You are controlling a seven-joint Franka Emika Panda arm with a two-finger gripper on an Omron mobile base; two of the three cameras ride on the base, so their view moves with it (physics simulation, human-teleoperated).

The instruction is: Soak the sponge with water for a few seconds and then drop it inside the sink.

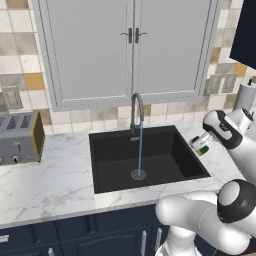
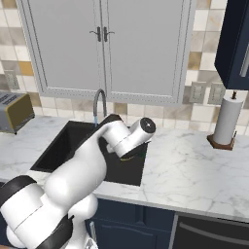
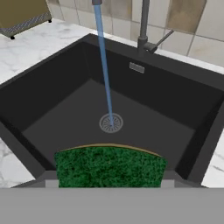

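My gripper [image 3: 109, 181] is shut on the sponge [image 3: 110, 166], whose dark green scouring face fills the space between the fingertips, with a thin yellow edge on top. In the left base view the sponge [image 1: 202, 143] hangs at the right rim of the black sink [image 1: 170, 156], to the right of the water [image 1: 140, 147]. The pale-blue stream [image 3: 104, 65] falls from the faucet [image 1: 136, 107] straight onto the round drain [image 3: 111, 123], apart from the sponge. From the right base side, the arm covers most of the sink [image 2: 63, 146], and a sliver of the sponge [image 2: 127, 157] shows under the hand.
A grey toaster [image 1: 20, 137] stands on the marble counter left of the basin. A paper towel roll [image 2: 227, 120] stands on the counter at the far right. Grey cabinet doors [image 1: 130, 50] hang above the faucet.
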